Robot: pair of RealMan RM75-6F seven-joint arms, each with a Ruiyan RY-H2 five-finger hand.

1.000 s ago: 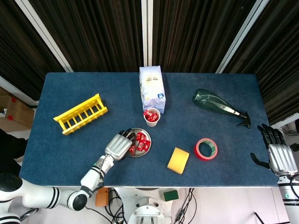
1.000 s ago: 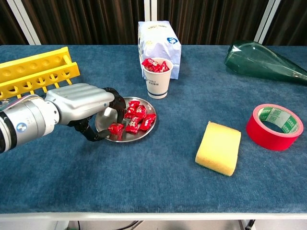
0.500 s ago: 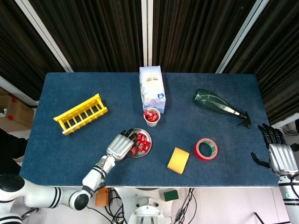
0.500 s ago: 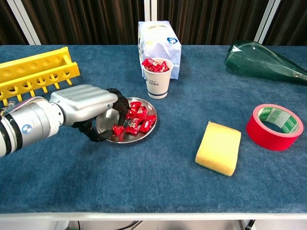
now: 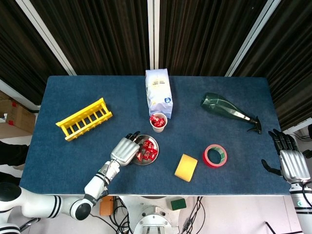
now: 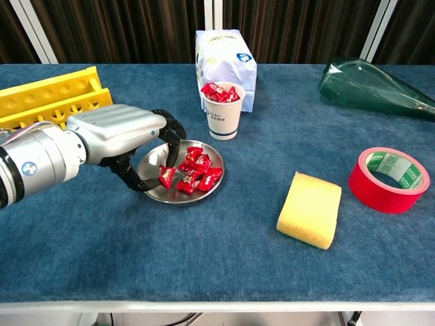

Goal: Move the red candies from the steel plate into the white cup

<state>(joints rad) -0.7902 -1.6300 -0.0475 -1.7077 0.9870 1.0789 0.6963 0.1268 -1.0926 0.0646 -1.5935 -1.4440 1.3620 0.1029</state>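
Candies in red wrappers (image 6: pixel 194 171) lie piled on the round steel plate (image 6: pixel 155 192), just near of the white paper cup (image 6: pixel 223 115). The silver left hand (image 6: pixel 115 139) pinches one candy (image 6: pixel 166 176) at the plate's left edge. A loose pinch could drop it short of the already full cup. The right hand (image 5: pixel 291 163) rests idle, fingers spread.

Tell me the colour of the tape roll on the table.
The tape roll is red, with a greenish inner core; the chest view shows it best.

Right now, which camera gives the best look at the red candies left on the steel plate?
The chest view: the red candies show close up as separate wrapped pieces on the steel plate, beside the left hand. The head view shows them from above, small and partly merged together.
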